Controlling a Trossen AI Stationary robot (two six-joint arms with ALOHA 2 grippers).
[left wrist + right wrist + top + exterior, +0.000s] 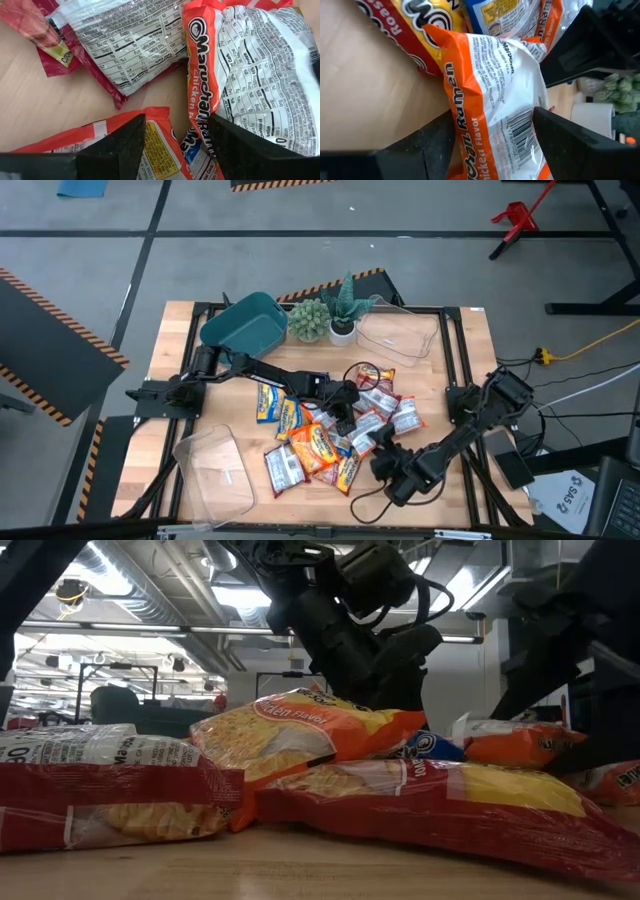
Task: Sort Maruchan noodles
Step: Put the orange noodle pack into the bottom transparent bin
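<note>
The Maruchan noodles (335, 430) lie in a loose heap on the middle of the table (180, 360), packets overlapping at all angles, with a teal bin (245, 323) at the far edge, one clear tub (400, 335) at the far right and another clear tub (213, 470) at the near left — none of the packets looks to be in any container yet.

The left claw (345, 402) reaches in over the heap's middle. In its wrist view its fingers (122, 145) stand wide apart with nothing gripped; an orange packet's edge lies just under the gap, and an orange chicken-flavour packet (245, 75) runs lengthwise beside the other finger.

The right claw (385, 463) sits at the heap's near-right edge. Its wrist view shows an orange chicken ramen packet (492, 95) lying straight between its two fingers (570, 145), the packet's long axis running along the claw's reach and away from it. The fingers are spread to either side of the packet; whether they press on it I cannot tell.

That is the relation the next move turns on, in my judgement — the right claw already straddles this packet across its short width, so it seems the better placed to close and lift. The crowding neighbours could come up with it.
</note>
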